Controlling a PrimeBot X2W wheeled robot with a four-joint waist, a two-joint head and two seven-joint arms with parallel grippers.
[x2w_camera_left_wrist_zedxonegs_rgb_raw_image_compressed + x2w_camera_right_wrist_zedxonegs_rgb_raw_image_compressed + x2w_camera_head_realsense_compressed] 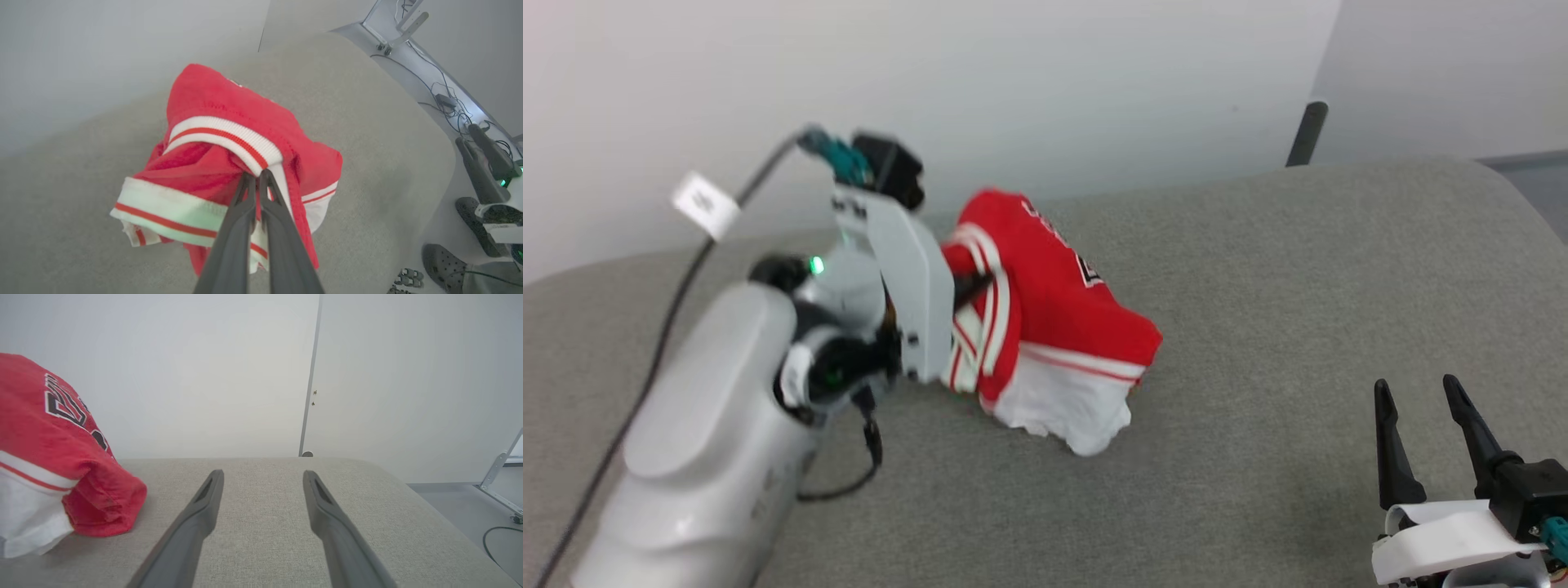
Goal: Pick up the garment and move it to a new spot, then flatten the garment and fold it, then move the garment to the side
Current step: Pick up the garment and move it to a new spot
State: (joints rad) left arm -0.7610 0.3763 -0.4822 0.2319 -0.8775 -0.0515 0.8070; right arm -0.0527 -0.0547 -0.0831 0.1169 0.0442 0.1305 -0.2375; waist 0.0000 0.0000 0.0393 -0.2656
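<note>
Left gripper (257,179): I am reaching forward, jaws pinching striped trim of the garment (1062,318), which is hanging bunched over the grey padded surface (1298,269). Right gripper (1417,384): I am holding it well apart, jaws spread, fingers pointing forward.

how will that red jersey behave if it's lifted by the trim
Probably floppy: the jersey sags in crumpled folds from the left gripper pinching its striped trim. Likely light, being thin cloth. It may drag on the grey surface.

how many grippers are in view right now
2. The left gripper is shut on the striped trim of the garment, at the left of the grey surface. The right gripper stands open at the near right, apart from the garment.
</note>
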